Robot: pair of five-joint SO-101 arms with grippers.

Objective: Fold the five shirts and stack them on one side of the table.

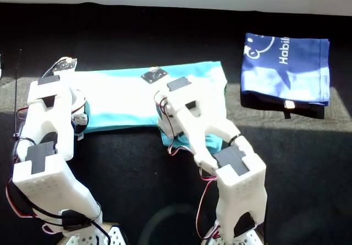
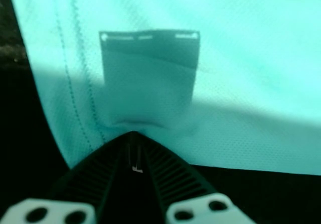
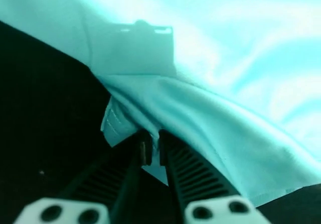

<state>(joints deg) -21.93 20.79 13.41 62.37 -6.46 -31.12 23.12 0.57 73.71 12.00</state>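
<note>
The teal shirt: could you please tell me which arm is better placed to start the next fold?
Probably the right. The right gripper is closing on a raised, bunched edge of the teal shirt, whereas the left gripper pinches the hem where the cloth lies flat.

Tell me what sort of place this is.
Probably a robot lab bench: a black table, the left arm and right arm over a turquoise shirt, a folded blue shirt aside.
</note>
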